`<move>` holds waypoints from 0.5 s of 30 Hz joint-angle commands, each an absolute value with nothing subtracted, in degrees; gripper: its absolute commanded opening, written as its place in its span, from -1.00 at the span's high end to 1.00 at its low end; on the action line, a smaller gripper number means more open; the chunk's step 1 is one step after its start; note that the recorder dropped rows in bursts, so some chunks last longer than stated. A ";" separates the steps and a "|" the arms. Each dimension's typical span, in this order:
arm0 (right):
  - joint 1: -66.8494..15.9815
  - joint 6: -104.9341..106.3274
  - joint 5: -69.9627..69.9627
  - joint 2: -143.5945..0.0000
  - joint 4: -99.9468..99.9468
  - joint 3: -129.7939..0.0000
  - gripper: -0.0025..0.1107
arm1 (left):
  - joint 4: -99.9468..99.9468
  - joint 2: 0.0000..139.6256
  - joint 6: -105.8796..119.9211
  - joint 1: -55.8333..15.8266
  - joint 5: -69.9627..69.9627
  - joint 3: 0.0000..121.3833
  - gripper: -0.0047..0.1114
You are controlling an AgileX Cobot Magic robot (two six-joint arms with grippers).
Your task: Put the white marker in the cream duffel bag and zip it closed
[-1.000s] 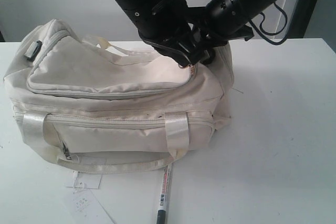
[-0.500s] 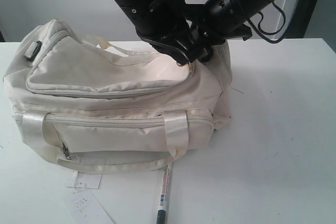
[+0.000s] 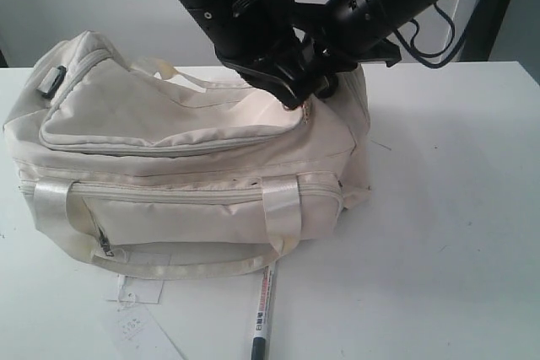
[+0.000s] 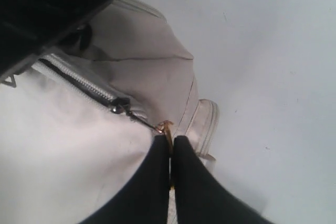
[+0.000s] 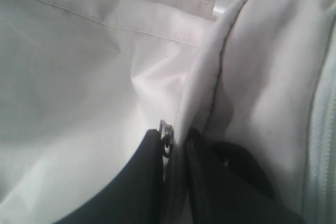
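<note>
White marker lies on the white table, outside the bag, just in front of the cream duffel bag in the exterior view. Its long axis runs almost straight from the bag toward the near edge of that view, leaning slightly left as it comes forward. The dark cap end points at the near edge. The other end sits by the bag's drooping front handle, and red printing runs along the barrel. Paper tags lie flat on the table to the left of the white marker, apart from it.

I see the bag resting on its base with its long side across the view and its front pocket facing the camera. Both black arms come down from above onto the top right end of the bag.

The left gripper has its fingers pressed together on the zipper pull, a small gold-toned ring at the end of a short link from the grey slider. The grey zipper teeth run away from the slider along the bag's top.

The right gripper pinches a raised fold of the bag's cream fabric between its two dark fingers. A small metal piece shows just beside one fingertip; I cannot tell what it is.
</note>
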State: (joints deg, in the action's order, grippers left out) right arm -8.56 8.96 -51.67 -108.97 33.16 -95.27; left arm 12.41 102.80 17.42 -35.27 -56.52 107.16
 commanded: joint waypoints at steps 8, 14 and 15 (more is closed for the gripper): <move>-6.68 8.65 -42.83 -109.10 31.46 -95.26 0.96 | 18.41 102.98 19.06 -36.09 -68.84 106.71 0.92; -6.68 8.65 -42.20 -109.10 31.46 -95.26 0.96 | 20.70 102.86 21.36 -36.09 -69.96 106.71 0.92; -6.68 8.65 -42.20 -109.10 31.46 -95.26 0.96 | 20.55 102.71 21.41 -36.09 -69.96 106.71 0.92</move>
State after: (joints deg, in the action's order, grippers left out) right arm -8.11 8.51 -52.02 -108.97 33.62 -95.17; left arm 13.14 104.19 20.24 -35.27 -59.72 107.16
